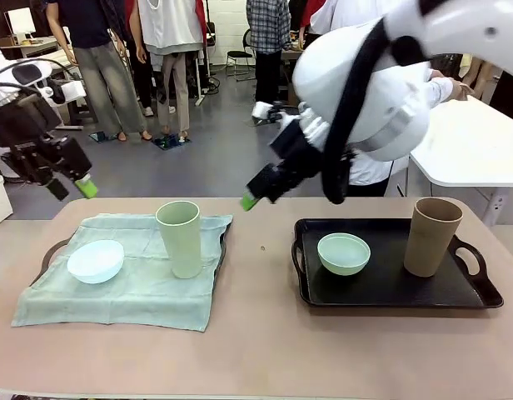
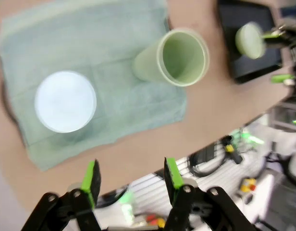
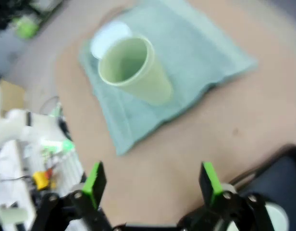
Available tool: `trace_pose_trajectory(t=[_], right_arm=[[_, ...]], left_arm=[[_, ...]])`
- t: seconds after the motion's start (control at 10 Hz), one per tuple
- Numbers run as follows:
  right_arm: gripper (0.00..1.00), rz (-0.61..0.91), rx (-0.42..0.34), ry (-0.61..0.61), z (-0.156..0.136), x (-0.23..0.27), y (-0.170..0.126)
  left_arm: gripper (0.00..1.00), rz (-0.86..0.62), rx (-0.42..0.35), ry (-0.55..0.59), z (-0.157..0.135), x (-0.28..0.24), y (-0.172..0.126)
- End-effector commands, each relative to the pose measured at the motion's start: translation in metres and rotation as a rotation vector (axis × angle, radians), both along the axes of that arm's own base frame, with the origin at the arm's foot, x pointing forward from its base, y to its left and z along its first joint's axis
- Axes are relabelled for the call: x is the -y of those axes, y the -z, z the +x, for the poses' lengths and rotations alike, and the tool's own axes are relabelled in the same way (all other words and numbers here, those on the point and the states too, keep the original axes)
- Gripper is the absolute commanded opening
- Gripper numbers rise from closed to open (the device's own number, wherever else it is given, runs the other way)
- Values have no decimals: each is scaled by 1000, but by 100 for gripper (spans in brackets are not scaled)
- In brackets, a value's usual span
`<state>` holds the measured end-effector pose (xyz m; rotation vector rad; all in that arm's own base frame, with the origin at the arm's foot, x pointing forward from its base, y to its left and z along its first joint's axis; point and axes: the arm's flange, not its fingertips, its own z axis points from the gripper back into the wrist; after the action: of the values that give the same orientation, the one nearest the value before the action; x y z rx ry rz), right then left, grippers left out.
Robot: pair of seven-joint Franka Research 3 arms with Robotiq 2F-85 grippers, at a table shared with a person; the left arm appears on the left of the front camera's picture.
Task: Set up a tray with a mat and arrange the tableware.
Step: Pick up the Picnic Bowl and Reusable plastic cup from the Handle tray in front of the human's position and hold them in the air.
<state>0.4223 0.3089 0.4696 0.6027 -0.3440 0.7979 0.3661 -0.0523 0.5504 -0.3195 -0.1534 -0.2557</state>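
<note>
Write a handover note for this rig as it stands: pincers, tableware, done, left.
Left pincer: open, empty, raised near the table's left end.
Right pincer: open, empty, raised over mid-table.
Left tray: mat on it, with the white bowl and green tumbler upright on the mat.
Right tray: no mat; the mint bowl and tan tumbler stand on bare tray.
Done: left set.
Left, probably: a mat for the right tray, then reset its two pieces.

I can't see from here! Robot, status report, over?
Left end effector open, empty. Right end effector open, empty. White bowl, green tumbler on mat; mint bowl, tan tumbler on bare black tray. Nothing blocking.
</note>
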Motion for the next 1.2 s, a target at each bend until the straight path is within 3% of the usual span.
trace_pose_trajectory(t=[0.0, 0.1, 0.2, 0.3, 0.4, 0.5, 0.6, 0.7, 0.8, 0.9, 1.1], right_arm=[[100, 16, -181, 256, -25, 48, -21], [100, 169, -253, 380, -43, 83, -24], [100, 282, -217, 476, -61, 117, -35], [100, 304, -154, 588, -83, 148, -46], [100, 269, -14, 552, -95, 158, -58], [100, 231, -253, 464, -48, 127, -40], [100, 231, -253, 464, -48, 127, -40], [100, 298, -162, 528, -80, 160, -62], [100, 392, -357, 420, -58, 193, -53], [100, 457, -463, 403, -45, 234, -52], [100, 529, -590, 371, -44, 301, -47]], left_arm=[[70, -202, -46, -5, 11, -1, 5], [70, -301, -72, 2, 11, -2, 17], [70, -426, -108, 25, 13, -2, 29], [70, -589, -110, 37, 16, -4, 37], [70, -681, -116, 26, 21, -3, 38], [70, -692, -102, 48, 15, 1, 35], [70, -691, -89, 56, 13, 2, 32], [70, -687, -92, 57, 10, 3, 33], [70, -670, -100, 63, 5, 4, 35], [70, -665, -110, 62, 3, 4, 35], [70, -680, -122, 50, -4, 0, 44]])
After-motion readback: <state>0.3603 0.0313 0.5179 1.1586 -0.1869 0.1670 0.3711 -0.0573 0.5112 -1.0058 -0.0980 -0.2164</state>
